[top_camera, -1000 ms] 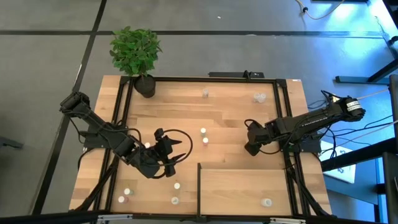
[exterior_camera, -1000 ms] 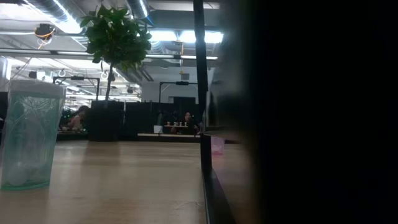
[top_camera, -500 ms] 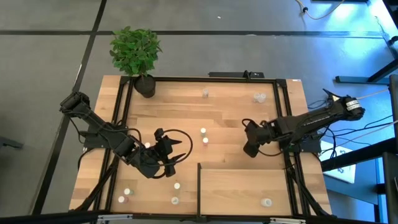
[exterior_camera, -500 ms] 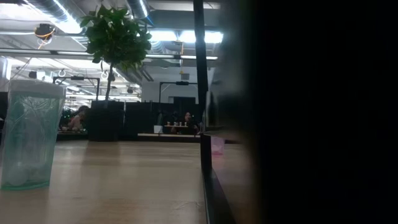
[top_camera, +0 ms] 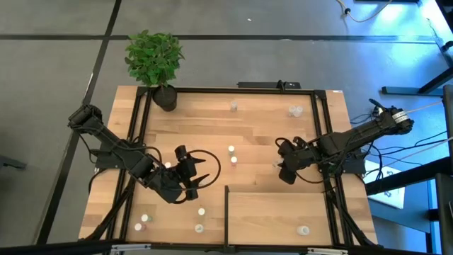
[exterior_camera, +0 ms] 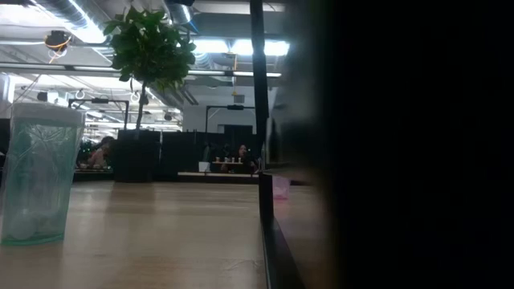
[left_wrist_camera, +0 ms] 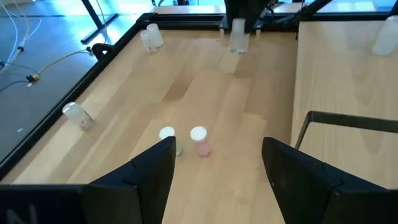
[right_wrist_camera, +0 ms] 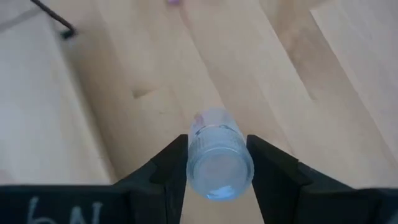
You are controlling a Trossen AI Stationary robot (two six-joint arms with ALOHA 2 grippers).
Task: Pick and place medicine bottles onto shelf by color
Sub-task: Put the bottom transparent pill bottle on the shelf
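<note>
So we count about ten medicine bottles (top_camera: 231, 149) dotted over the bench (top_camera: 212, 120), plus one on the shelf (top_camera: 276, 212) at the near right corner. Our right gripper (right_wrist_camera: 217, 163) has its fingers (right_wrist_camera: 166, 163) clamped on a clear grey bottle (right_wrist_camera: 217, 158), whose long axis runs straight out between them. Our left gripper (left_wrist_camera: 217, 163) sits part open, holding nothing, facing a white-capped pair mid-bench.

About twelve medicine bottles (top_camera: 231, 149), one shelf (top_camera: 276, 212), one potted plant (top_camera: 154, 60), two arms.
</note>
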